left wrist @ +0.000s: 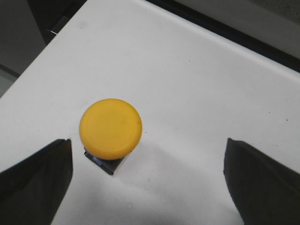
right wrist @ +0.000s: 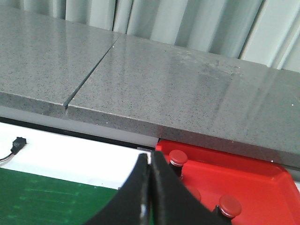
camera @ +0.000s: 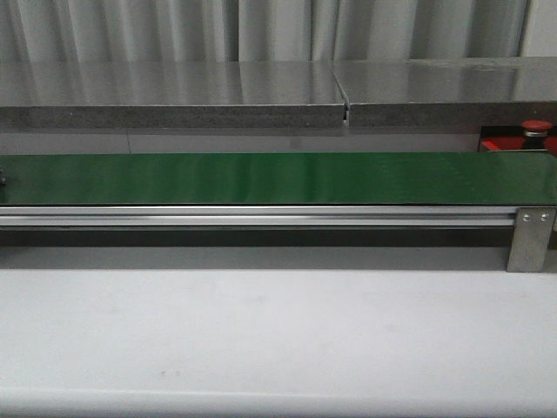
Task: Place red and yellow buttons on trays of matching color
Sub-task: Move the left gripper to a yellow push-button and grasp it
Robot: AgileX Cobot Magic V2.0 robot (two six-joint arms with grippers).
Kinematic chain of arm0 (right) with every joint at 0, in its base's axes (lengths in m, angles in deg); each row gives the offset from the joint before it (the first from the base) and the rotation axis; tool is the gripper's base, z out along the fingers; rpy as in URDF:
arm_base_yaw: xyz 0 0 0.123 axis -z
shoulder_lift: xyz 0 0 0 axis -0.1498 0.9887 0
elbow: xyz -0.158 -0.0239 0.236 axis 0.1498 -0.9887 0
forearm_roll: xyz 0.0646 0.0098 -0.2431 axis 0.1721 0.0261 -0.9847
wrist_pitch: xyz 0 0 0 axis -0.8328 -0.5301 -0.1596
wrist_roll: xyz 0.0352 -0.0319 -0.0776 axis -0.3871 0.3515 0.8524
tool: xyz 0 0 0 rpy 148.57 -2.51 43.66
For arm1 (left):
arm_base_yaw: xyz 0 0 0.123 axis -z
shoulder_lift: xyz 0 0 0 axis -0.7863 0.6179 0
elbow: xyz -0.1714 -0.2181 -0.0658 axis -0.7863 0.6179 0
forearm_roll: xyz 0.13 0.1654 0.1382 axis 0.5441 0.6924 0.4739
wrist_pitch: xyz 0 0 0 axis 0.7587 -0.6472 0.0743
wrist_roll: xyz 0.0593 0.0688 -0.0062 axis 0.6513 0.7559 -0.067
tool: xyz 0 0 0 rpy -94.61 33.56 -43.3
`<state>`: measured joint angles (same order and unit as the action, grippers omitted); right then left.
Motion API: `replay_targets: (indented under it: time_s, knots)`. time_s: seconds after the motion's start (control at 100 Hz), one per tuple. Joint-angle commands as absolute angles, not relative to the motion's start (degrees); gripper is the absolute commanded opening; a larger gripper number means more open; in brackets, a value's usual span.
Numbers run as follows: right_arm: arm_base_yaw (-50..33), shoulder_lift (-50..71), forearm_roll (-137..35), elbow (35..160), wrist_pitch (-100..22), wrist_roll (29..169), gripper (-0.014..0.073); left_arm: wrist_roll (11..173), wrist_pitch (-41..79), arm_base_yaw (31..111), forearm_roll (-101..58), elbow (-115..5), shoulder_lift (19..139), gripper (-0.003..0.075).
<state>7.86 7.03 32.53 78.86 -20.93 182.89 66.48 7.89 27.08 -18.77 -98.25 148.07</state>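
While neither arm shows in the front view, each wrist camera catches its own fingers. Only the dark tips of the left gripper (left wrist: 147, 183) are in frame, jaws wide apart, empty, straddling a yellow button (left wrist: 110, 126) that stands on a white surface (left wrist: 187, 93); its dome hides most of the base. Pressed together, holding nothing, the right gripper (right wrist: 150, 187) hovers where the green belt (camera: 278, 178) meets the red tray (right wrist: 262, 187), covering part of it. Three red buttons (right wrist: 178, 157) sit in the tray, one half hidden behind the fingers. From the front, the tray is cut off at the belt's far right end.
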Motion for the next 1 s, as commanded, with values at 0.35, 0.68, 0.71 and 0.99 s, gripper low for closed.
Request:
replay_targets:
  time_s: [0.35, 0.68, 0.71, 0.99]
  knots:
    - [8.03, 5.97, 32.23, 81.00, -21.71, 183.28, -0.0068, 66.28, 16.20, 27.00, -20.01, -106.34, 151.82, 0.0640]
    - [8.03, 5.97, 32.23, 81.00, -21.71, 183.28, -0.0068, 66.28, 17.68, 27.00, -20.16, -106.94, 153.53, 0.0622]
    - [8.03, 5.97, 32.23, 81.00, -21.71, 183.28, -0.0068, 66.28, 18.25, 27.00, -20.16, -106.94, 153.53, 0.0601]
    - [8.03, 5.97, 32.23, 81.00, -21.71, 183.28, -0.0068, 66.28, 18.22, 27.00, -20.16, -106.94, 153.53, 0.0062]
